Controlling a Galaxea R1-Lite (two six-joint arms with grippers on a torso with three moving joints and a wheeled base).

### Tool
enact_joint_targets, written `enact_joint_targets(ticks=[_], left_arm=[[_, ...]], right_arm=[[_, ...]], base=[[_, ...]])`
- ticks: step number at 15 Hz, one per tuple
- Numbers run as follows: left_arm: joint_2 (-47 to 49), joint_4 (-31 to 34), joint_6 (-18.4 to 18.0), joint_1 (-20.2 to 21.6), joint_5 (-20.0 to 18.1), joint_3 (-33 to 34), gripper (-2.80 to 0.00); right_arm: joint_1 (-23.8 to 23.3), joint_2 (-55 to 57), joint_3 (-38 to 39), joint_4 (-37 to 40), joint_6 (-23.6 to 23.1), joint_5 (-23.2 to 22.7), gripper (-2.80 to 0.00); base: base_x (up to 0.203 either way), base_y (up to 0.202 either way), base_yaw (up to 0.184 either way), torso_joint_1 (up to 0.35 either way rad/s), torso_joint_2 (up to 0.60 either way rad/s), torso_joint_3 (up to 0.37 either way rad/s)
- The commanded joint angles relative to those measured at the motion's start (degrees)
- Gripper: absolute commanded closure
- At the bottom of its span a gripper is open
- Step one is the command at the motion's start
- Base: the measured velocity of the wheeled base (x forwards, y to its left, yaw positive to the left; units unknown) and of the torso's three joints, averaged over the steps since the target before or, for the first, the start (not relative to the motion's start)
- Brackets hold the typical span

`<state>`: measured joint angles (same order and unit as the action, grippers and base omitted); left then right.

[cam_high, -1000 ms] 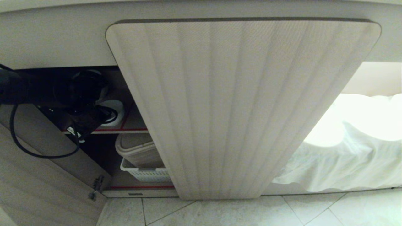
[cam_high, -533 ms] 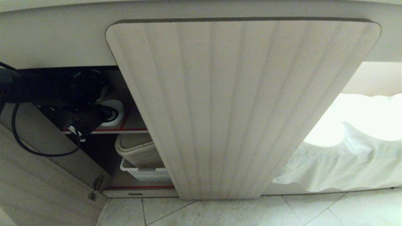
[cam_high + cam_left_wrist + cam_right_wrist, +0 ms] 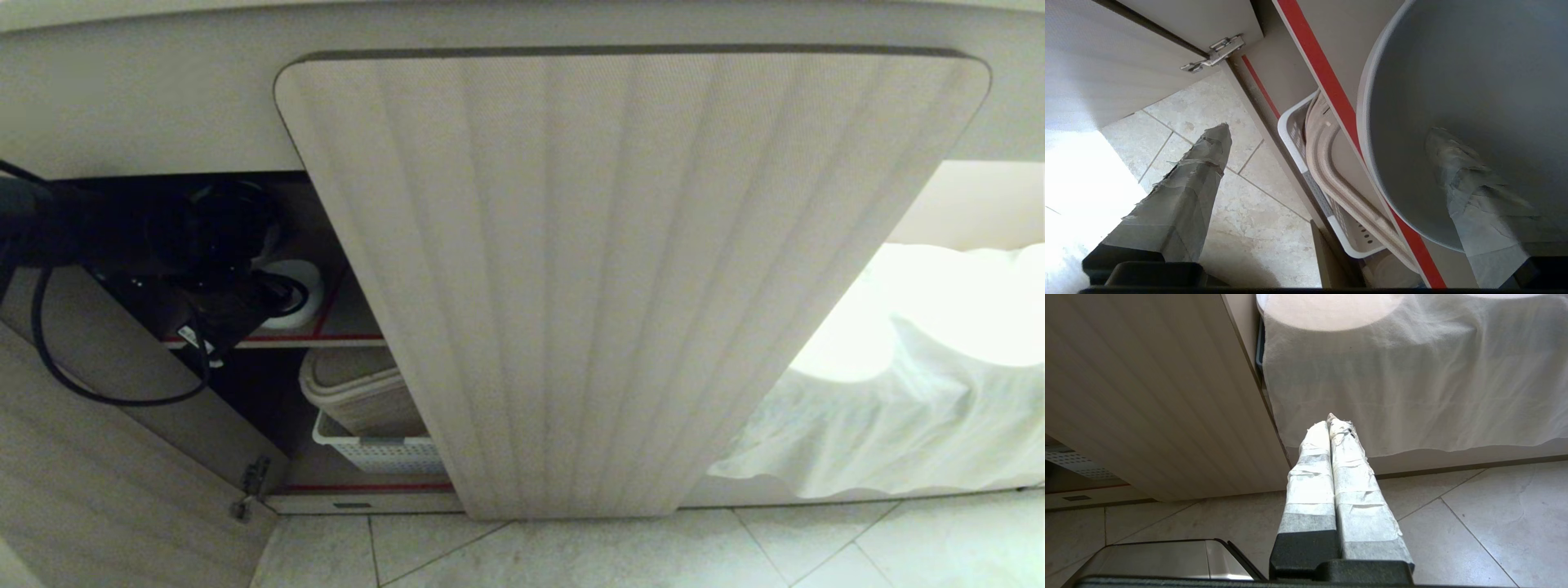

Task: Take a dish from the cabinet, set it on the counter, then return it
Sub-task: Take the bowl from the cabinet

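Observation:
The dish (image 3: 1453, 94), a small white deep bowl, stands at the front of the red-edged upper shelf (image 3: 1327, 81) of the cabinet (image 3: 637, 286). In the head view the dish (image 3: 295, 287) shows partly behind my dark left arm. My left gripper (image 3: 1327, 130) is open across the dish's near wall. One taped finger (image 3: 1457, 163) is inside the bowl and the other (image 3: 1200, 163) hangs outside over the floor. My right gripper (image 3: 1329, 421) is shut on nothing, parked low beside the cabinet. The counter is out of view.
On the lower shelf a white perforated basket (image 3: 375, 453) holds a beige tray (image 3: 359, 392). The left door (image 3: 82, 474) stands open with its hinge (image 3: 249, 490) showing. A white cloth (image 3: 898, 408) hangs at the right. Part of my own base shows below the right gripper.

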<state>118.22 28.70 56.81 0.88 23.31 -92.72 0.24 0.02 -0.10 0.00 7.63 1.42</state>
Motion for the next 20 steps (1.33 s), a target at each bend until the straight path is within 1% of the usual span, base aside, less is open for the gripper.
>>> enact_joint_targets(ticks=[1,2,9,13,18,20], left_arm=[[0.0,0.1,0.3,-0.4,0.2,0.0,-2.80],[0.0,0.1,0.3,-0.4,0.2,-0.1,0.00],[-0.3,0.2,0.2,-0.5,0.2,-0.8,0.00],[-0.4,1.8,0.2,-0.7,0.2,-0.8,0.00],[-0.6,2.0,0.3,-0.7,0.2,-0.4,0.00],[-0.7,3.4,0.7,-0.7,0.2,-0.4,0.00]], right_arm=[[0.0,0.0,0.0,0.0,0.0,0.0,0.00],[0.0,0.0,0.0,0.0,0.0,0.0,0.00],[0.0,0.0,0.0,0.0,0.0,0.0,0.00],[0.0,0.0,0.0,0.0,0.0,0.0,0.00],[0.0,0.0,0.0,0.0,0.0,0.0,0.00],[0.0,0.0,0.0,0.0,0.0,0.0,0.00]], base=[[0.000,0.000,0.000,0.000,0.00,0.000],[0.000,0.000,0.000,0.000,0.00,0.000],[0.000,0.000,0.000,0.000,0.00,0.000],[0.000,0.000,0.000,0.000,0.00,0.000],[0.000,0.000,0.000,0.000,0.00,0.000],[0.000,0.000,0.000,0.000,0.00,0.000]])
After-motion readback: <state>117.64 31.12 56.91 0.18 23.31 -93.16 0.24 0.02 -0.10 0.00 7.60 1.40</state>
